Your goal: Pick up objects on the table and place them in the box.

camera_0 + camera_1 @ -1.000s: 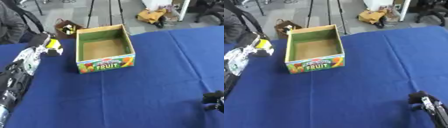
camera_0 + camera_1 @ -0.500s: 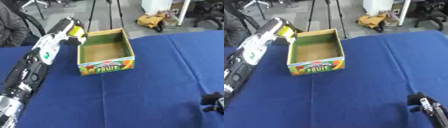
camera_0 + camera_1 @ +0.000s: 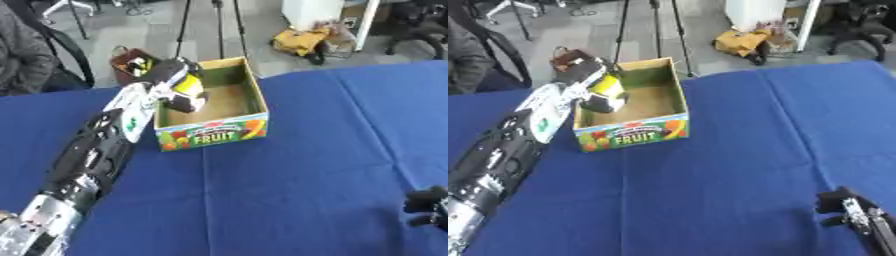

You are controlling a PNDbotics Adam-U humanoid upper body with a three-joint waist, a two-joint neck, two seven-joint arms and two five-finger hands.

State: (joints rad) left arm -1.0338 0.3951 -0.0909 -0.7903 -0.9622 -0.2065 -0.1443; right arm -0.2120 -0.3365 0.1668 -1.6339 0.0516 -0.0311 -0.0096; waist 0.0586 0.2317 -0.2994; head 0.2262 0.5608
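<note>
One yellow object [image 3: 186, 85] is curled inside my left robot hand [image 3: 178, 89], whose dark fingers wrap round it from above and the side; of the object I can make out only a rounded yellow body. I judge the hand reaches nearly level over the box's left wall so that the object hangs above the open interior, not outside it, ready for release. The object sits within the hand, over the left part of the cardboard fruit box [image 3: 213, 131], above its brown floor; I cannot tell whether it touches the floor or the wall. The box stands upright on the blue-clothed surface [image 3: 297, 165], its printed "FRUIT" face toward me and its mouth open upward, which suits a drop from above. My left arm [image 3: 92, 160] stretches diagonally from the lower left corner up to the box. My right robot hand [image 3: 846, 210] rests idle near the lower right corner, well apart from the box; its fingers look curled, holding nothing.
</note>
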